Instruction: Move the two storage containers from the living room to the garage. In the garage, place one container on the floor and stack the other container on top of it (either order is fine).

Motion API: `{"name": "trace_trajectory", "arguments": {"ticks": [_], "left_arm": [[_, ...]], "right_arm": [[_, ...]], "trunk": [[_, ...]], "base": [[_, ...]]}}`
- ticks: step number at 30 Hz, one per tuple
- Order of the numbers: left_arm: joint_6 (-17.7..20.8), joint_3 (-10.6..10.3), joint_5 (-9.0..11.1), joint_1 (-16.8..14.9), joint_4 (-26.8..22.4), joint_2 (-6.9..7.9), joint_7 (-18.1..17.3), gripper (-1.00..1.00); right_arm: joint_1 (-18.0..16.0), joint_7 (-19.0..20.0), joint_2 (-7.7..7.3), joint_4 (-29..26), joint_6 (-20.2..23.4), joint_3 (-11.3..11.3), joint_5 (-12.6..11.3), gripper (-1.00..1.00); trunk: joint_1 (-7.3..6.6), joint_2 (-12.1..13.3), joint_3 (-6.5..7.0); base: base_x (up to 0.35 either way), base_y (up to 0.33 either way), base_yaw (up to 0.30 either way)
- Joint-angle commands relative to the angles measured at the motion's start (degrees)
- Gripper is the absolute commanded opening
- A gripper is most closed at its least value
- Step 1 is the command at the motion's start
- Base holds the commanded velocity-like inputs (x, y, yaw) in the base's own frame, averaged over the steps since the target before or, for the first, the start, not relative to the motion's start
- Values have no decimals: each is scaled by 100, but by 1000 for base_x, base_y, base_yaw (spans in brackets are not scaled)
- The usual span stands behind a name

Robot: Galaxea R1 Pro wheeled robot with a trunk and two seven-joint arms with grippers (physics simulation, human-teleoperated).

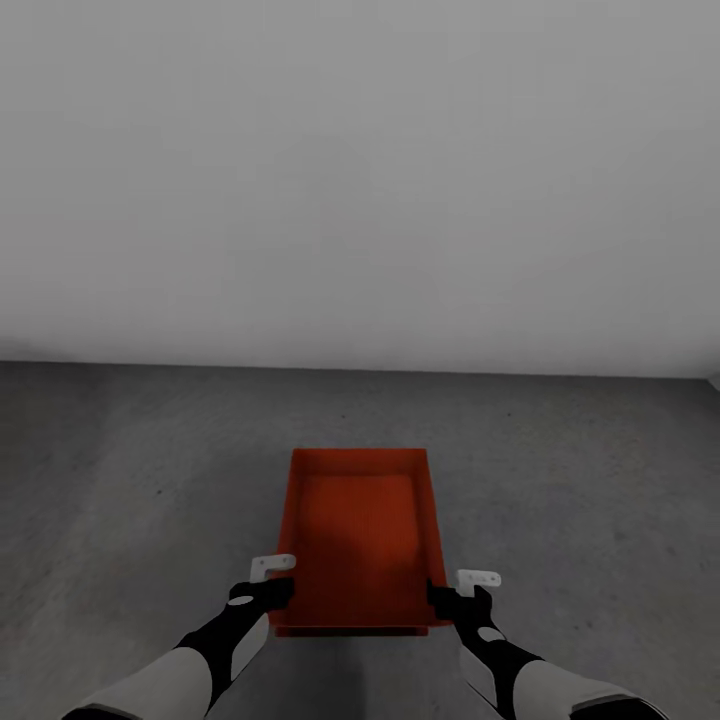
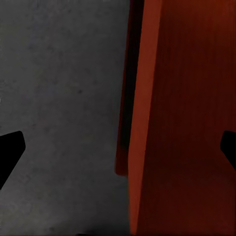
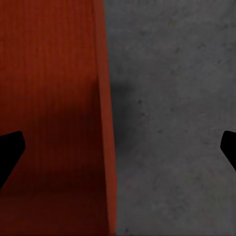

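A plain white wall point(image 1: 360, 170) is seen ahead, and below it the dark grey concrete floor point(image 1: 130, 450) of the garage is spread across the head view. On the left, the left gripper point(image 1: 268, 580) is positioned at the near left corner of a red-orange storage container point(image 1: 360, 530); in the left wrist view its two dark fingertips point(image 2: 10, 152) are held wide apart, with the container's left wall point(image 2: 142, 123) standing between them. The open-top container is centred in front of the robot, its long side running away from it. In the left wrist view a second red-orange edge point(image 2: 124, 123) is visible beneath the wall. On the right, the right gripper point(image 1: 462, 588) is likewise spread, its fingertips point(image 3: 10, 152) astride the right wall point(image 3: 105, 123).
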Motion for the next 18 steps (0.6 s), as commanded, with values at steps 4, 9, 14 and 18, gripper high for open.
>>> {"name": "trace_trajectory", "arguments": {"ticks": [4,9,14,18], "left_arm": [[-1,-52,57,-2,-3,2,32,100],[2,-52,57,-2,-3,2,32,100],[-3,-52,57,-2,-3,2,32,100],[-1,-52,57,-2,-3,2,32,100]], "right_arm": [[-3,-16,6,5,-18,50,-52,100],[-3,-16,13,5,-18,50,-53,100],[-3,-16,11,5,-18,50,-50,100],[-3,-16,8,5,-18,50,-52,100]], "trunk": [[-89,160,69],[-199,361,159],[-308,561,249],[-396,722,320]], "base": [[0,0,0],[0,0,0],[0,0,0],[0,0,0]]}}
